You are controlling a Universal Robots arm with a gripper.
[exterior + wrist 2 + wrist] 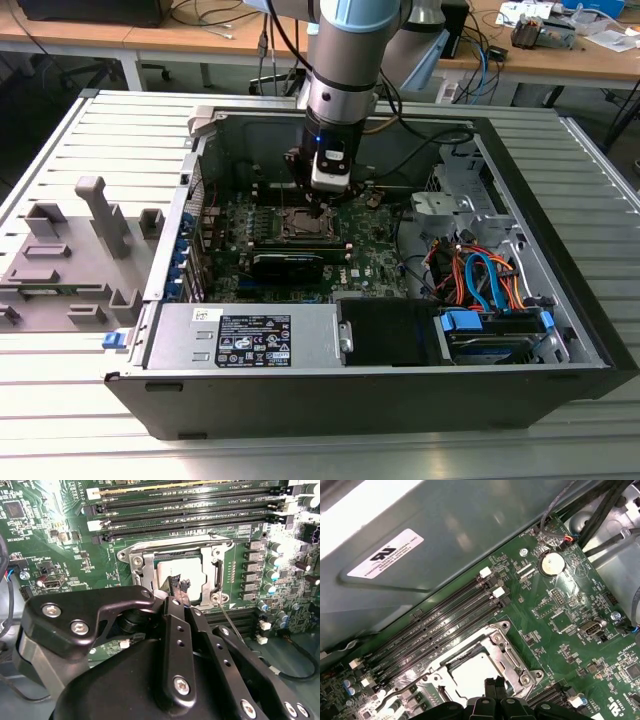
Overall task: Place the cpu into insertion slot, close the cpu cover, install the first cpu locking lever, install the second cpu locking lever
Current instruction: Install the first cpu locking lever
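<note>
The insertion slot (304, 225) sits on the green board inside the open case. In both wrist views the silvery cpu (181, 570) (470, 672) lies in it. The cpu cover (145, 573) (512, 657) lies flat around the cpu, which shows through the cover's window. One thin locking lever (175, 544) runs along the slot's edge by the memory slots. A second locking lever (233, 623) slants away from a slot corner. My gripper (180, 586) (494, 685) (320, 207) hangs just over the cpu's edge, its black fingertips shut together with nothing seen between them.
Long black memory slots (185, 510) run beside the slot. A black graphics card (288, 265) lies just in front of it, with a power supply (245, 335) and drive bays with orange and blue cables (480, 285) nearer. The case walls (445, 530) stand close around. Grey fixtures (70, 250) stand at the exterior view's left.
</note>
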